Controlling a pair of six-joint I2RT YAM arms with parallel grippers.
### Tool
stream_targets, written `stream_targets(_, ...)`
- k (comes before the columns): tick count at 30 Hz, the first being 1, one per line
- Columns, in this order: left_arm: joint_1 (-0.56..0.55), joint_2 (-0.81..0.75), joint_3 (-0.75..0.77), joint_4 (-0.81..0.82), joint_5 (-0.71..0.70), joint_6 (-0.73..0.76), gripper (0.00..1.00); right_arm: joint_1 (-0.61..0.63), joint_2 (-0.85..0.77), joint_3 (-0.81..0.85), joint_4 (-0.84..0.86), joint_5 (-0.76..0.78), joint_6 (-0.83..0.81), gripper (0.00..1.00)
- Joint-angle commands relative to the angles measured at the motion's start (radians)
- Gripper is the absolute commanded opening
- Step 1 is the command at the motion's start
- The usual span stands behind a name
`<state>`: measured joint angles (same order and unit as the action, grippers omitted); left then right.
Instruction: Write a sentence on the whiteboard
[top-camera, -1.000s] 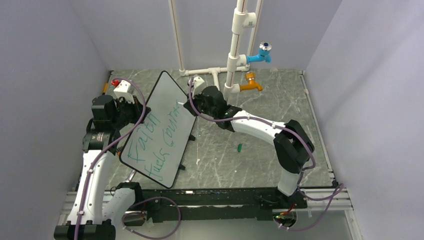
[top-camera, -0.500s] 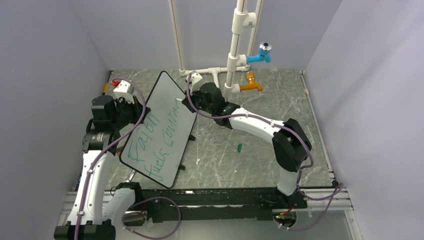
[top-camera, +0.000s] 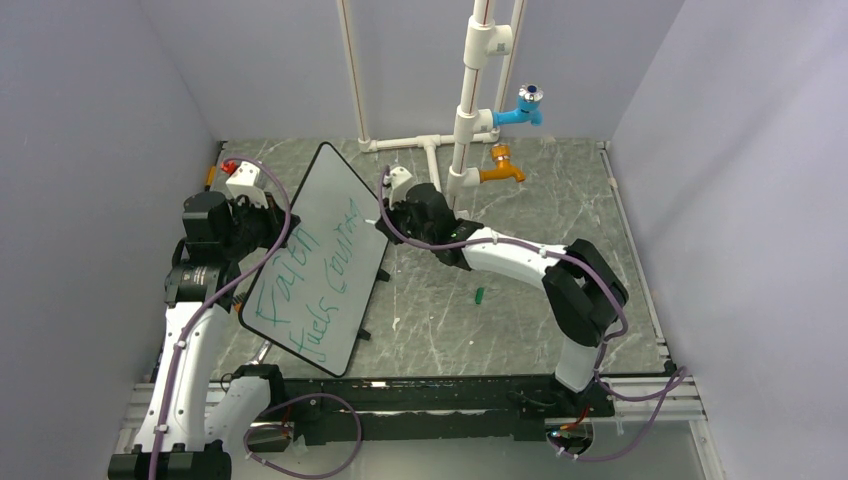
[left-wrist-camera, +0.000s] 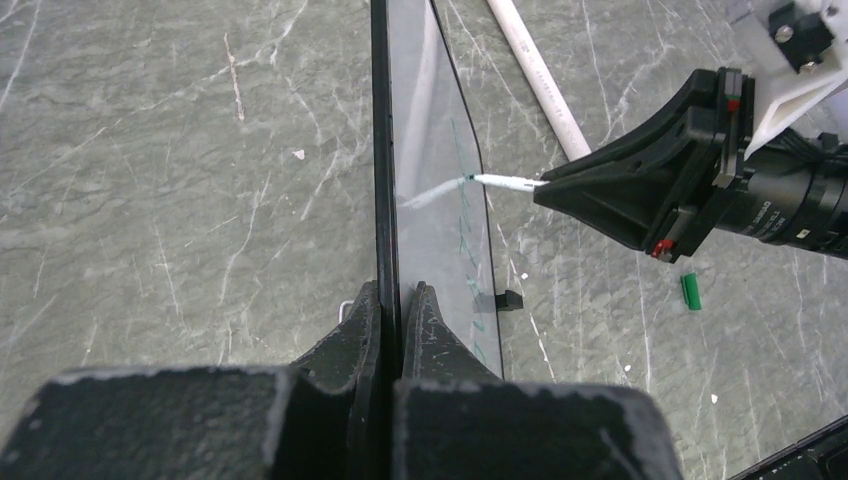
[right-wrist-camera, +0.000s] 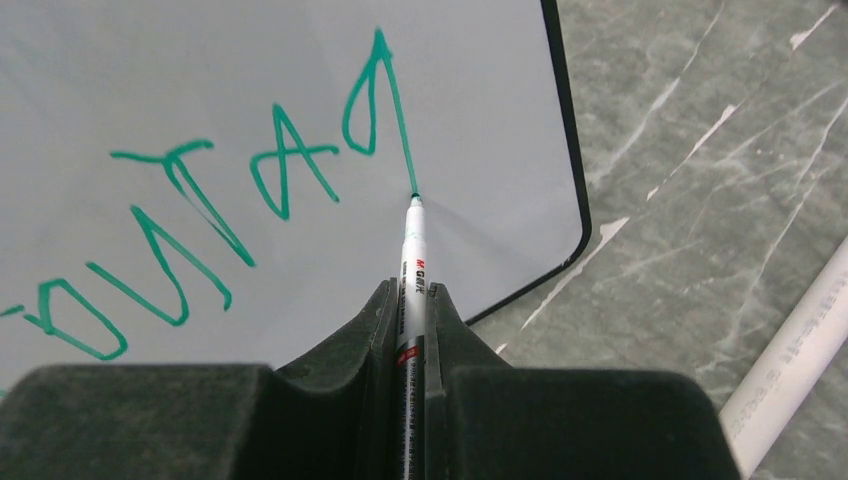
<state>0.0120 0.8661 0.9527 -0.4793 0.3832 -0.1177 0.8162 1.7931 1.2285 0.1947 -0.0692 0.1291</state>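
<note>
The whiteboard (top-camera: 320, 255) stands tilted on its edge at the table's left, black-rimmed. The green sentence (top-camera: 315, 275) runs in two lines, "Faith" and "fuels coura…". My left gripper (left-wrist-camera: 398, 300) is shut on the whiteboard's black rim (left-wrist-camera: 381, 180). My right gripper (right-wrist-camera: 410, 300) is shut on a white green-ink marker (right-wrist-camera: 412, 290). The marker tip touches the board (right-wrist-camera: 300, 90) at the foot of a long green stroke (right-wrist-camera: 395, 120). In the left wrist view the marker (left-wrist-camera: 505, 182) meets the board's face from the right.
White pipes (top-camera: 470, 90) with a blue tap (top-camera: 522, 108) and an orange tap (top-camera: 500, 168) rise at the back. A small green cap (top-camera: 479, 295) lies on the grey marble table (top-camera: 520, 200). Grey walls close three sides. A white pipe (right-wrist-camera: 790, 360) lies near the board.
My right gripper moved the marker along the board's upper right end, drawing a further green stroke at the end of the second line. The left arm and board stayed still.
</note>
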Motion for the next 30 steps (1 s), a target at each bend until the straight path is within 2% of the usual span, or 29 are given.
stream_targets(1,-0.017,0.017,-0.066,-0.134,-0.017,0.139,0.0,0.025,-0.042,-0.044,0.03,-0.046,0.032,0.0)
stream_targets(10,-0.016,0.016,-0.066,-0.136,-0.016,0.138,0.0,0.058,-0.07,-0.079,0.025,-0.045,0.045,0.0)
stream_targets(16,-0.017,0.014,-0.067,-0.135,-0.017,0.138,0.0,0.066,-0.088,-0.046,0.018,-0.053,0.043,0.0)
stream_targets(21,-0.016,0.013,-0.068,-0.135,-0.018,0.137,0.0,0.069,-0.111,-0.009,-0.013,0.012,-0.007,0.0)
stream_targets(30,-0.017,0.01,-0.069,-0.134,-0.021,0.135,0.0,0.058,-0.201,-0.043,-0.008,0.143,-0.04,0.0)
